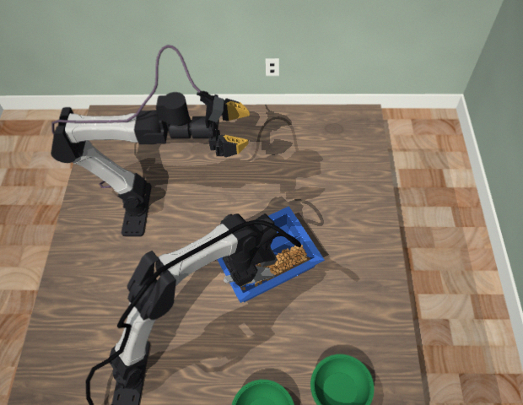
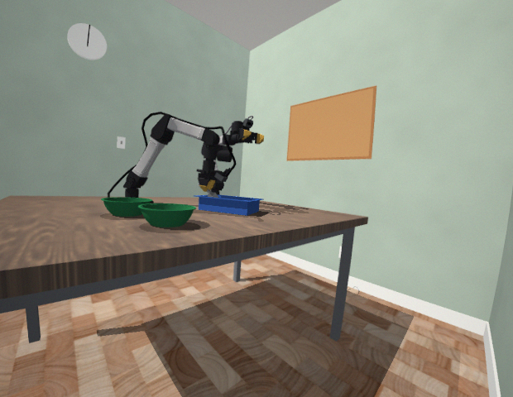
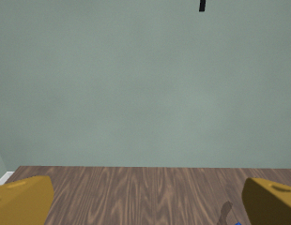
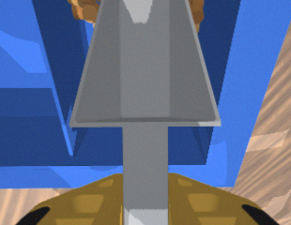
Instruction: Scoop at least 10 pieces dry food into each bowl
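Observation:
The blue box (image 1: pixel 283 277) (image 2: pixel 228 206) (image 4: pixel 23 177) stands on the table. Brown food (image 1: pixel 290 259) (image 4: pixel 195 9) lies in its long front compartment. My right gripper (image 2: pixel 208 185) (image 4: pixel 145 181) is shut on the handle of the grey scoop (image 1: pixel 264 274) (image 4: pixel 145 84), over the box's left end. The scoop's head points down into the food compartment, with pieces on both sides near its front. Its front edge is out of view, and no food shows on the visible part of the head. Two green bowls (image 1: pixel 342 383) (image 1: pixel 264 394) stand upright; no food shows in them. My left gripper (image 1: pixel 247 127) (image 3: pixel 147 185) is open and empty.
The left arm reaches over the back of the table, well away from the box. The right arm and its black cable hang over the box and hide part of it. The bowls stand close together in front of the box. Dividers split the box into compartments.

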Tool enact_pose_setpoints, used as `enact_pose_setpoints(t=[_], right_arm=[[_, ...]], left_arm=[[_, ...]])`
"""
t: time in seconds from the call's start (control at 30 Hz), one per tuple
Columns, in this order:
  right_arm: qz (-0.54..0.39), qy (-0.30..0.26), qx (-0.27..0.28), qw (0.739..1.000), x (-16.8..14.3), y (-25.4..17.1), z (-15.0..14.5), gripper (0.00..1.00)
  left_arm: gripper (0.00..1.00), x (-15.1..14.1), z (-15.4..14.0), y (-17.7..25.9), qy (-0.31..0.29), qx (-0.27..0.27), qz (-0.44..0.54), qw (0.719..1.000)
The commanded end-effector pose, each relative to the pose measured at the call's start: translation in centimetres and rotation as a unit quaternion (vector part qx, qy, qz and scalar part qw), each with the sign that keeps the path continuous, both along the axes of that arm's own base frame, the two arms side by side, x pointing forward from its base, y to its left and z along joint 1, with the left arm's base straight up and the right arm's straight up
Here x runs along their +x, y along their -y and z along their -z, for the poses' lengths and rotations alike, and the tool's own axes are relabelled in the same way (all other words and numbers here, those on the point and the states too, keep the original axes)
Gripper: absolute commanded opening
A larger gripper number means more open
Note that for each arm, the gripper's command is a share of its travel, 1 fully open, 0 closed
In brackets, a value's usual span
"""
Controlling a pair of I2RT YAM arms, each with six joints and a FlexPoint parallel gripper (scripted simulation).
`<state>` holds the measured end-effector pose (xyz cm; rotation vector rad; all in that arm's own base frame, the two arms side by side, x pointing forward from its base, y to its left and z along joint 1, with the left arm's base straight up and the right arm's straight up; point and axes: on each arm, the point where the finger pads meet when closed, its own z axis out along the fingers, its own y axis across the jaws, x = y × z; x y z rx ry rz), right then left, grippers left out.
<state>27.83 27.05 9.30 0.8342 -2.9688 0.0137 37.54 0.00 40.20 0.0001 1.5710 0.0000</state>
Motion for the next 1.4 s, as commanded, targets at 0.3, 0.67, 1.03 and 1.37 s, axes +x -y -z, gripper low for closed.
enact_pose_setpoints(t=[0.3, 0.67, 1.03, 1.37], right_arm=[[0.009, 0.0, -0.005, 1.0, 1.7, -0.1, 0.5, 0.0], [0.005, 0.005, 0.002, 1.0, 1.1, 0.5, -0.1, 0.0], [0.004, 0.007, 0.012, 1.0, 1.6, -0.6, -0.2, 0.0], [0.004, 0.007, 0.012, 1.0, 1.6, -0.6, -0.2, 0.0]], left_arm=[[1.0, -0.2, -0.6, 0.0, 0.008, -0.001, 0.0, 1.0], [1.0, -0.2, -0.6, 0.0, 0.008, -0.001, 0.0, 1.0], [0.28, -0.2, -0.6, 0.0, 0.008, -0.001, 0.0, 1.0], [0.28, 1.2, 4.1, 0.4, -0.057, -0.02, 0.026, 0.998]])
